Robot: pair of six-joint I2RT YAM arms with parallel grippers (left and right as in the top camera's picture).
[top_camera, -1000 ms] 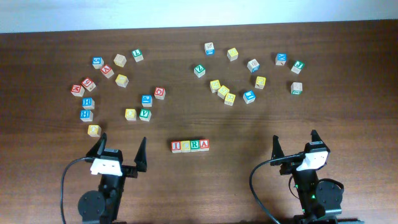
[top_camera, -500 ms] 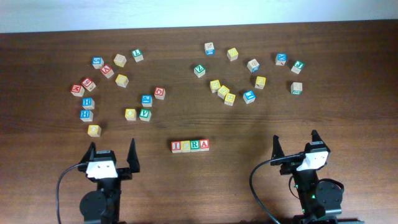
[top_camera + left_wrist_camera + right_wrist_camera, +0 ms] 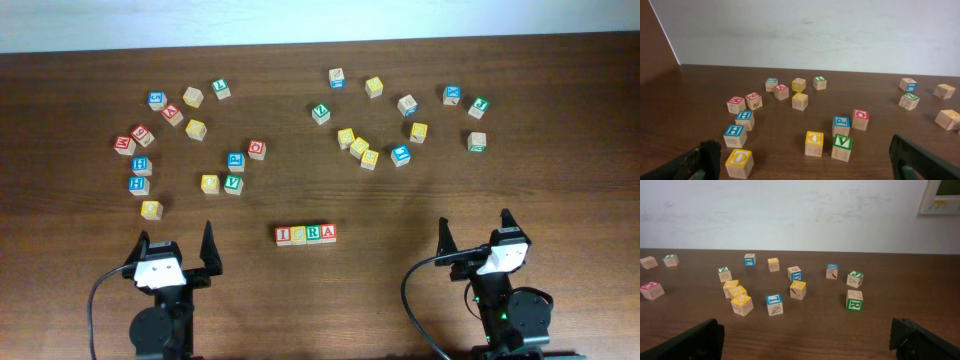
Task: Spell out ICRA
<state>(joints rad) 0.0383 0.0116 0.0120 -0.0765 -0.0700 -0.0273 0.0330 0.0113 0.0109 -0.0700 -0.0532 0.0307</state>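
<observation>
Four cubes stand side by side in a row at the table's front middle, reading I [image 3: 283,235], C [image 3: 298,235], R [image 3: 313,235], A [image 3: 328,233]. My left gripper [image 3: 176,244] is open and empty at the front left, well left of the row. My right gripper [image 3: 474,229] is open and empty at the front right, well right of the row. The row does not show in either wrist view. Both wrist views show wide-open fingers with nothing between them, the left [image 3: 805,160] and the right [image 3: 807,340].
A cluster of other letter cubes lies at the back left, the nearest a yellow O cube [image 3: 151,209] [image 3: 739,163]. Another cluster lies at the back right, with a green R cube [image 3: 477,142] [image 3: 854,300]. A wall backs the table.
My left arm has swung left and drawn back, turning from angled toward the row to facing straight ahead. The right arm and the cubes have not moved.
</observation>
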